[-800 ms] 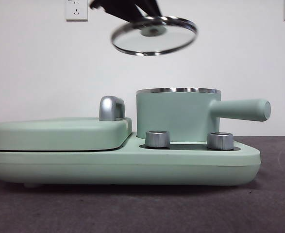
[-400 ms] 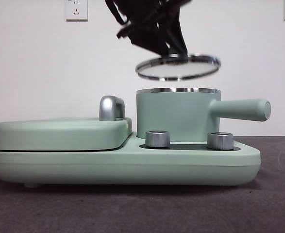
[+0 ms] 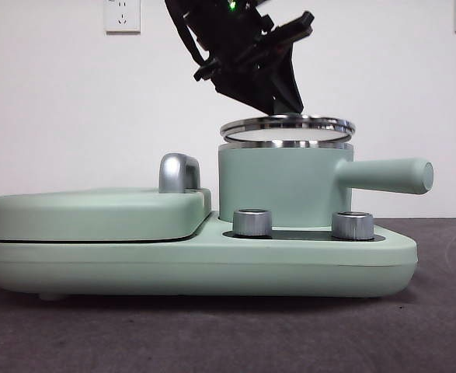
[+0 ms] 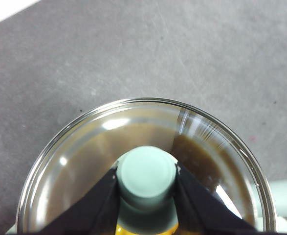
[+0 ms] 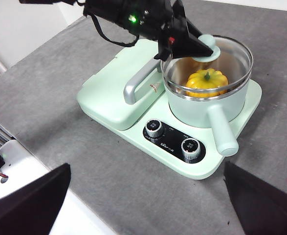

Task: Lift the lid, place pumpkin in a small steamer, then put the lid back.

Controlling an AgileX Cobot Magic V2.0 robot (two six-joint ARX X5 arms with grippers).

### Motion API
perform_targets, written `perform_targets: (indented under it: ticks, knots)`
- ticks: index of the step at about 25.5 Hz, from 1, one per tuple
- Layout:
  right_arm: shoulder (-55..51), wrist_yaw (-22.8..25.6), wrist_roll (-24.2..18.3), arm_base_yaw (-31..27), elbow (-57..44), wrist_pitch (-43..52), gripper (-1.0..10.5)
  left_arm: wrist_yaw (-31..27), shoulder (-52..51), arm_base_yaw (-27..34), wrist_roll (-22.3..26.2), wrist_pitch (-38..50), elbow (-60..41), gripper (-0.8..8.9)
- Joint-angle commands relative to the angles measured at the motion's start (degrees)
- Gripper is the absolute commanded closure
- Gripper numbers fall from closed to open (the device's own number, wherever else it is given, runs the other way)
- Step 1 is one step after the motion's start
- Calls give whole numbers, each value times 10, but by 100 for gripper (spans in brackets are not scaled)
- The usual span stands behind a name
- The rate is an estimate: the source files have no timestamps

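Note:
My left gripper (image 3: 284,109) is shut on the mint-green knob (image 4: 148,171) of the glass lid (image 3: 287,128) and holds it almost level, right over the steel rim of the small steamer (image 3: 282,186). I cannot tell whether lid and rim touch. The yellow-orange pumpkin (image 5: 206,81) sits inside the steamer (image 5: 202,110), seen through the lid (image 5: 231,54) in the right wrist view. The steamer's long handle (image 3: 387,176) points right. My right gripper (image 5: 148,205) is open and empty, well back from the appliance.
The steamer stands on a mint-green cooker base (image 3: 212,268) with two steel dials (image 3: 252,222) (image 3: 353,225). A flat griddle cover (image 3: 95,214) with a chrome handle (image 3: 177,172) lies beside the steamer. A white object (image 5: 16,166) sits near the table's edge.
The left gripper has come down and to the right with the lid, from high and tilted to level just over the steamer's rim.

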Motion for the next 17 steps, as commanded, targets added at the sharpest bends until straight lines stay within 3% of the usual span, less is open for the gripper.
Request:
perform_targets:
  ticks: [1,17]
  knots:
    - [1,1,11,3,5,7,456,2,18,-5,17,9,20,798]
    - [1,2,24,3,5,14,456,3,26,-4,64,-43,20,793]
